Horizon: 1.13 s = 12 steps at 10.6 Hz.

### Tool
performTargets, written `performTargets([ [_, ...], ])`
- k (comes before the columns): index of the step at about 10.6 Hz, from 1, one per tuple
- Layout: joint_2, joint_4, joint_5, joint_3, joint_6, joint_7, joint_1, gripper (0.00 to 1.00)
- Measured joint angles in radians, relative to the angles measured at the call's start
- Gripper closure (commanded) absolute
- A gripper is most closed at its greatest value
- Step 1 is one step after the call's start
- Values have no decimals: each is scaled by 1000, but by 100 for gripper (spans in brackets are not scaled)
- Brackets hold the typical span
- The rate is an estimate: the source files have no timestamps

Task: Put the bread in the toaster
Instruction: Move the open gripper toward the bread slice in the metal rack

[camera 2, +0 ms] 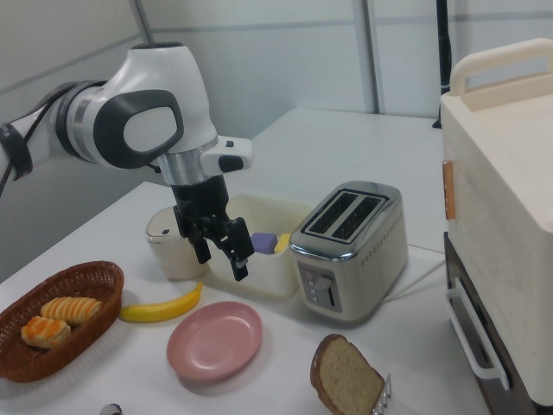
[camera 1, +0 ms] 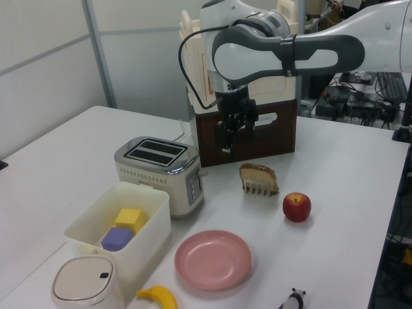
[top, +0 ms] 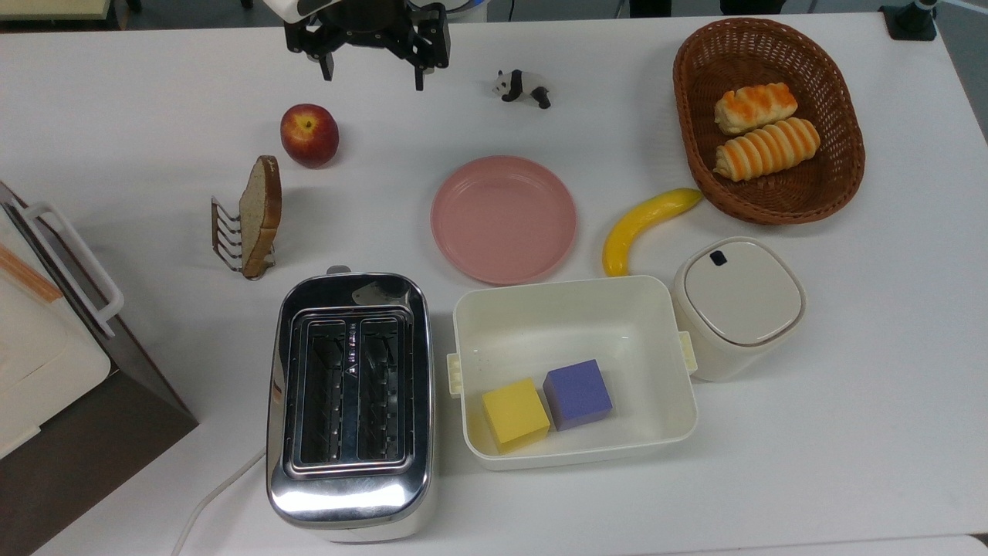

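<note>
While the arm hangs above the table, nothing sits between its fingers.
Gripper (top: 372, 76): top centre-left of the top view, fingers spread apart and pointing down, holding nothing, well above the table (top: 123, 116).
Bread (top: 261, 212): left of centre in the top view, standing on edge in a small wire rack (top: 228, 239), leaning against its prongs.
Toaster (top: 349, 401): lower left-centre of the top view, just below the rack, both slots dark and bare, white cord trailing off its lower left.
Apple (top: 309, 135): just above the bread, near the gripper.
Pink plate (top: 503, 218): middle of the top view, bare.
Cream tub (top: 573, 369): right beside the toaster, a yellow block (top: 515, 413) and a purple block (top: 577, 393) inside, touching.
Basket (top: 841, 177): upper right, two striped rolls in it.
</note>
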Motion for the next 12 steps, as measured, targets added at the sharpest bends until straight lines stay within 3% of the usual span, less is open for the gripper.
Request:
performTargets([
  [12, -16, -32, 0, -10, 61, -11, -14, 0],
])
